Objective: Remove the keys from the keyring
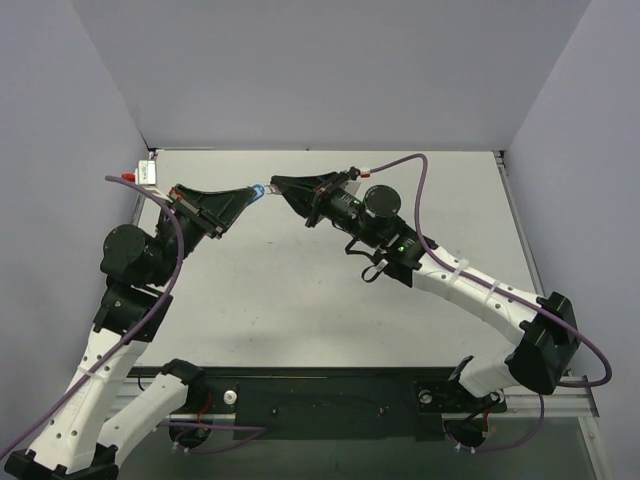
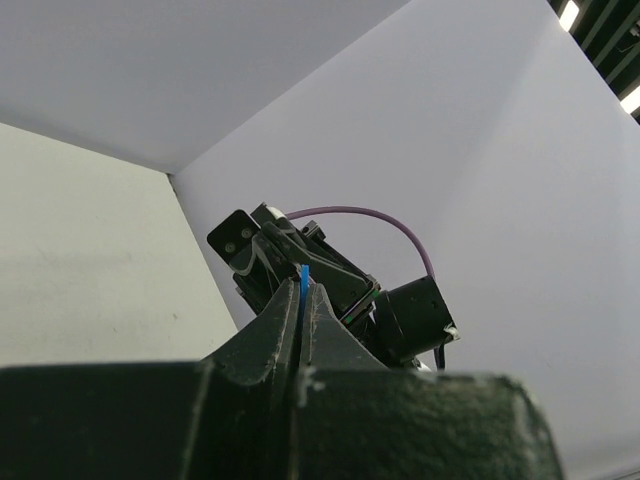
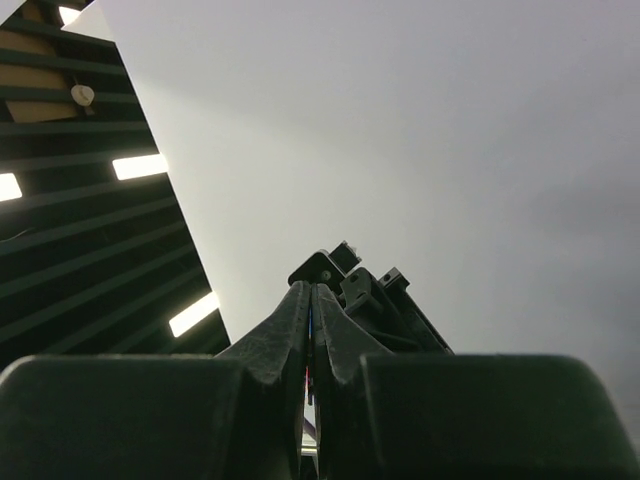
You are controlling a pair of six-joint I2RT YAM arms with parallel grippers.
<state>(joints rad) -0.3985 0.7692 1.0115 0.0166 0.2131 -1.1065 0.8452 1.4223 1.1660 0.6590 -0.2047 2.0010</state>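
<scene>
Your left gripper [image 1: 251, 193] is pinched tight on the keyring [image 1: 259, 189], on its thin, flat blue plastic tag [image 2: 303, 281]. Your right gripper [image 1: 275, 186] is squeezed shut, tip to tip with the left one.

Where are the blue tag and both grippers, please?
blue tag [image 2: 303, 281]: left wrist view, edge above the fingertips.
left gripper [image 1: 250, 192]: top view, between its fingertips.
right gripper [image 1: 274, 185]: top view, between its fingertips.

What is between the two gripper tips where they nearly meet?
The blue tag, its end pinched in the left gripper, and the keyring's metal ring, with the right gripper closed on it. The top view shows this.
</scene>
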